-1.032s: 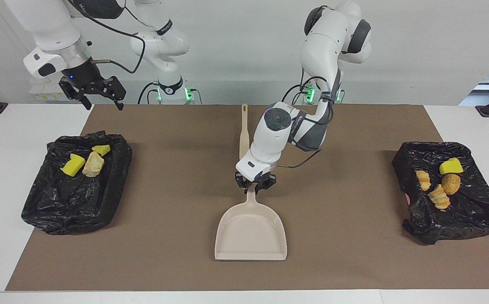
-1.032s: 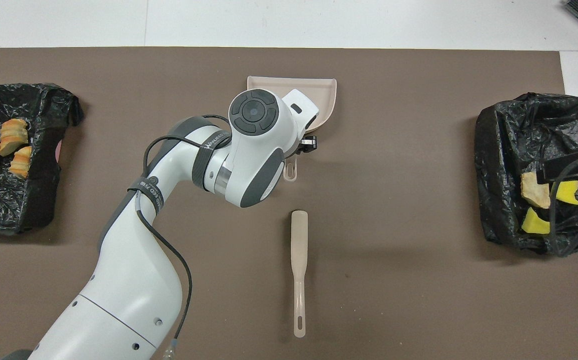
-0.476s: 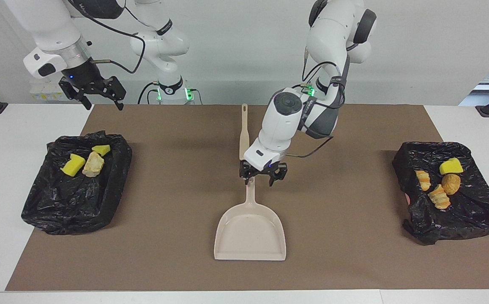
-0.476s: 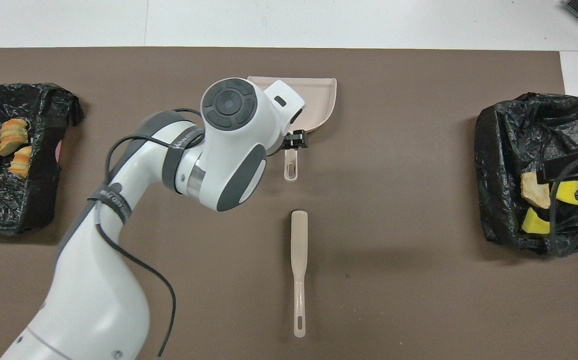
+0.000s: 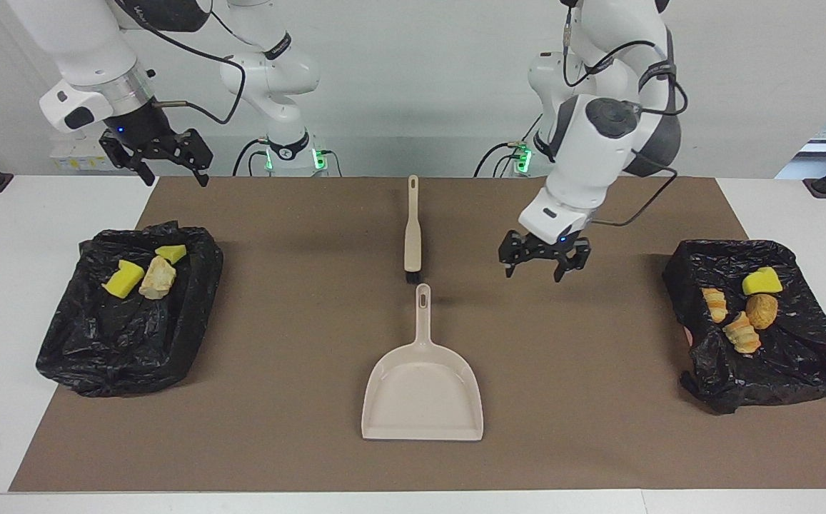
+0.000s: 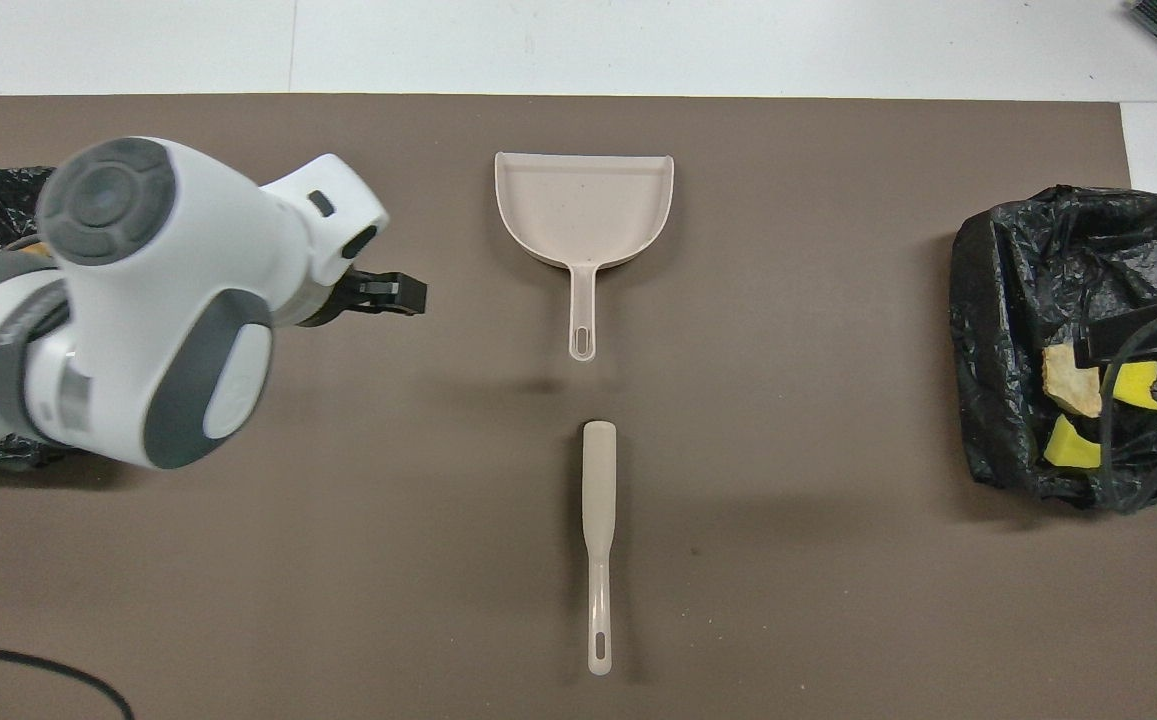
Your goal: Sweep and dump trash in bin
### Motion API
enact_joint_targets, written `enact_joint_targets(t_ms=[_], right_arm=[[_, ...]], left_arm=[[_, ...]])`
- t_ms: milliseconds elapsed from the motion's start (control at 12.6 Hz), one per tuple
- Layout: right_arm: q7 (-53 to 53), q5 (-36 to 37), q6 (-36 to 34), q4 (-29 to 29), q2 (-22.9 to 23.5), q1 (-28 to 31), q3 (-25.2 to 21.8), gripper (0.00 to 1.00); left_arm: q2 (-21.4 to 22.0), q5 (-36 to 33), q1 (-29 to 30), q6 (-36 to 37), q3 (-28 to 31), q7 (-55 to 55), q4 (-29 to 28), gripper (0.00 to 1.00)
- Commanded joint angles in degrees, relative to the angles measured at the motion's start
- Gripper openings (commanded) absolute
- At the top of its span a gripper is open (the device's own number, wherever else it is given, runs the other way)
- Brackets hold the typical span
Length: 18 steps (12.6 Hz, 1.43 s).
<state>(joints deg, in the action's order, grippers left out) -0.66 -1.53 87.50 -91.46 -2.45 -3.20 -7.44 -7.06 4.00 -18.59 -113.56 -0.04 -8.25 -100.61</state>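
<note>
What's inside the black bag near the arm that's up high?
In the black bag under the waiting right claw lie two yellow sponge bits and a cream lump. Its folds may hide more.

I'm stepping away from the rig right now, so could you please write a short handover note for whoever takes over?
Left gripper: open, holding nothing, raised over the mat between the dustpan and the bin at the left arm's end.
Right gripper: open, waiting above the other bin.
Trash: four scraps in the first bin, three in the other.
Dustpan empty; brush nearer the robots.
Left: no scraps visible on the mat.
</note>
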Motion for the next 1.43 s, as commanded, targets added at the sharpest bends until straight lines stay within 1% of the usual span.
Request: enact_joint_targets(t_ms=[0, 159, 318, 556, 715, 794, 873, 953, 1032, 1191, 1350], right_arm=[[0.57, -0.84, -0.84, 0.32, -0.27, 0.48, 0.14, 1.0], [0.57, -0.84, -0.84, 0.32, -0.27, 0.48, 0.14, 1.0], [0.57, -0.84, -0.84, 0.41, -0.27, 0.48, 0.14, 1.0], [0.57, -0.41, -0.93, 0.41, -0.27, 0.39, 0.14, 1.0], [0.57, 3.18, -1.63, 0.93, -0.01, -0.66, 0.32, 1.0], [0.49, 3.63, -2.24, 1.02, 0.08, -1.19, 0.32, 1.0], [0.75, 3.64, -3.2, 1.37, 0.08, -1.28, 0.32, 1.0], [1.01, 2.86, -2.78, 1.72, 0.08, -1.28, 0.32, 1.0], [0.93, 2.33, -2.34, 1.29, -0.79, -1.2, 0.06, 1.0], [0.57, 2.5, -2.34, 1.29, -1.06, -1.54, 0.14, 1.0], [0.57, 2.5, -2.34, 1.2, -1.15, -1.37, 0.06, 1.0]], left_arm=[[6.79, -0.75, 6.35, 4.48, -0.57, 9.96, -3.2, 1.0], [8.46, -0.75, 9.52, 7.81, -0.57, 15.0, -0.49, 1.0], [8.64, -0.84, 12.24, 12.9, -0.4, 15.28, 5.04, 1.0], [7.59, -2.86, 14.62, 19.67, -0.13, 15.89, 13.83, 1.0], [7.33, -3.12, 15.77, 22.15, -0.05, 17.56, 17.53, 1.0], [7.32, -3.13, 15.86, 23.46, -0.05, 17.65, 18.86, 1.0], [6.19, -3.13, 15.86, 25.22, 0.3, 17.74, 20.26, 1.0], [5.75, -3.04, 15.77, 26.45, 0.31, 17.91, 20.88, 1.0], [6.18, -3.21, 15.6, 26.9, 0.22, 19.39, 20.72, 1.0], [6.1, -3.21, 15.6, 29.62, -0.05, 20.2, 20.54, 1.0], [6.27, -3.04, 15.77, 29.89, -0.13, 20.11, 19.93, 1.0]])
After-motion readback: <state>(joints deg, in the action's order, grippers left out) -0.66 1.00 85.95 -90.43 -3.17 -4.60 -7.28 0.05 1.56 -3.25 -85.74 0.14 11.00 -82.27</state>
